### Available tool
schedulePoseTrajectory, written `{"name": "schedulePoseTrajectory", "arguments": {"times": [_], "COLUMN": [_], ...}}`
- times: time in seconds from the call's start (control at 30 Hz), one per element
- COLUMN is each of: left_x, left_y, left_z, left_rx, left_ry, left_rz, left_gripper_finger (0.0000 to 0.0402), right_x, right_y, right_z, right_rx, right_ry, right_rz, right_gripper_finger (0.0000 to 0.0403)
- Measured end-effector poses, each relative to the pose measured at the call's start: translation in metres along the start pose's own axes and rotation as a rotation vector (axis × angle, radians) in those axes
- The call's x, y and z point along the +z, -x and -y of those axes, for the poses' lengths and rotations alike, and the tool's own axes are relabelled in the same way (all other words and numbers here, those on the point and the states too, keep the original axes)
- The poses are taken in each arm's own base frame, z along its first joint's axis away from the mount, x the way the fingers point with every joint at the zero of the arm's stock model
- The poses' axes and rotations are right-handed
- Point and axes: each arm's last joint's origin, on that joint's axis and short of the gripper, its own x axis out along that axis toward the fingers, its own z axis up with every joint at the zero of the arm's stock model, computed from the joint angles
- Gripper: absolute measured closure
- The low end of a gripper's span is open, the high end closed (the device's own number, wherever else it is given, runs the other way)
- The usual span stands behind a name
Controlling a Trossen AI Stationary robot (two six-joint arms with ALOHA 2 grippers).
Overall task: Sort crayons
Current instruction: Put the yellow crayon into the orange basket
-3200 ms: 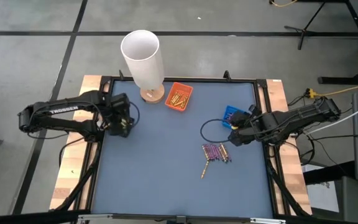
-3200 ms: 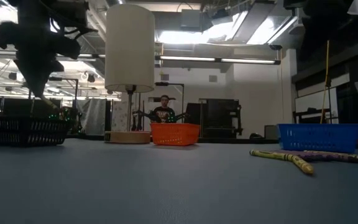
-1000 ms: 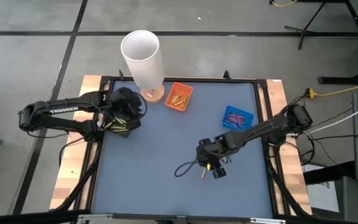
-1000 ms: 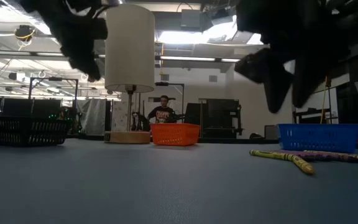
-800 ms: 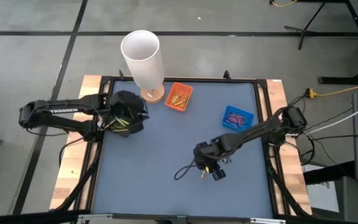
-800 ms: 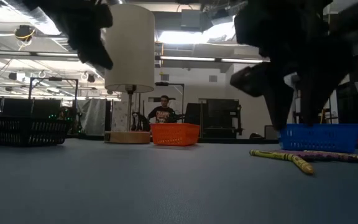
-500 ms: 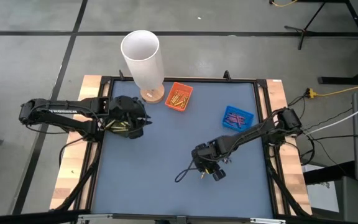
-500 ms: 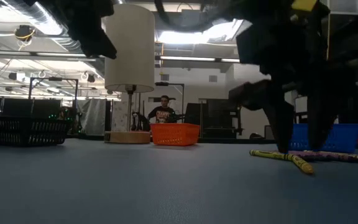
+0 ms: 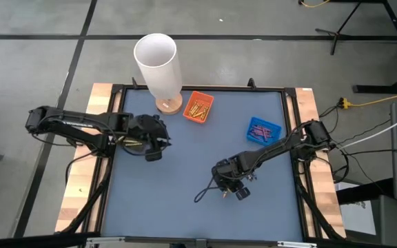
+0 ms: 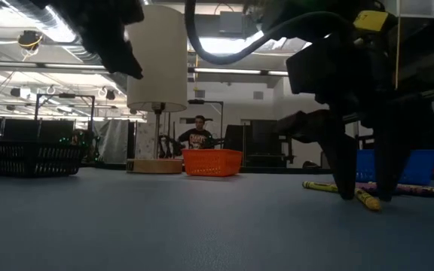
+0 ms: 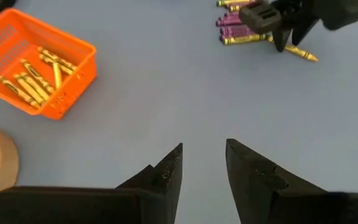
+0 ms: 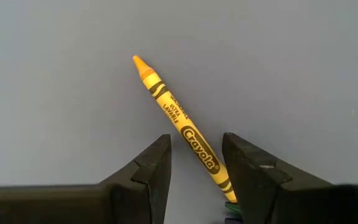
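Observation:
A yellow crayon (image 12: pixel 178 119) lies flat on the blue-grey mat, its blunt end at the edge of a small heap of purple and yellow crayons (image 11: pixel 236 22). My right gripper (image 12: pixel 195 147) is open and low over the mat right of its middle (image 9: pixel 229 189). Its fingers stand on either side of the yellow crayon's lower half. My left gripper (image 11: pixel 204 150) is open and empty, above the mat's far left part (image 9: pixel 154 149). An orange tray (image 9: pixel 199 107) holds yellow crayons. A blue tray (image 9: pixel 262 129) holds purple ones. My right gripper points down with one finger (image 12: pixel 154 163) on each side of the yellow crayon, near its blunt end (image 12: pixel 211 167). The fingers lie across it and reach down to the mat in the low view (image 10: pixel 346 190). I cannot tell whether they touch the crayon.
A tall white cylinder (image 9: pixel 157 63) on a round wooden base stands at the far edge, left of the orange tray. A black cable (image 9: pixel 207 193) loops from my right arm over the mat. A dark basket (image 10: pixel 27 158) shows at the left in the low view.
My right gripper has gone down until its fingertips stand at the mat around the yellow crayon, and has shifted a little toward the table's left edge. My left gripper has moved toward the table's right and near edges, out over the mat.

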Motion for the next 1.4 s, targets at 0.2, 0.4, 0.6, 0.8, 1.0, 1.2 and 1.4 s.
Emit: {"name": "schedulePoseTrajectory", "arguments": {"times": [0.2, 0.4, 0.6, 0.8, 1.0, 1.2, 1.4], "left_x": [-0.003, -0.002, -0.001, -0.001, 0.002, 0.002, 0.004], "left_y": [-0.022, -0.049, -0.070, -0.079, -0.078, -0.078, -0.078], "left_z": [0.001, 0.004, 0.009, 0.015, 0.021, 0.022, 0.023], "left_rx": [0.011, 0.004, -0.009, -0.029, -0.048, -0.051, -0.055], "left_ry": [-0.004, -0.012, -0.022, -0.035, -0.047, -0.049, -0.050], "left_rz": [-0.069, -0.078, -0.069, -0.045, -0.014, -0.011, 0.013], "left_gripper_finger": [0.0295, 0.0295, 0.0295, 0.0295, 0.0295, 0.0295, 0.0295], "right_x": [0.000, 0.001, 0.003, 0.003, 0.003, 0.003, 0.003], "right_y": [-0.001, -0.003, -0.005, -0.006, -0.006, -0.006, -0.006], "right_z": [-0.001, -0.008, -0.019, -0.022, -0.021, -0.021, -0.021], "right_rx": [-0.025, -0.043, -0.097, -0.122, -0.123, -0.122, -0.122], "right_ry": [0.014, 0.066, 0.114, 0.126, 0.123, 0.123, 0.122], "right_rz": [-0.009, -0.019, -0.038, -0.046, -0.045, -0.045, -0.045], "right_gripper_finger": [0.0253, 0.0253, 0.0253, 0.0253, 0.0279, 0.0343, 0.0383]}}
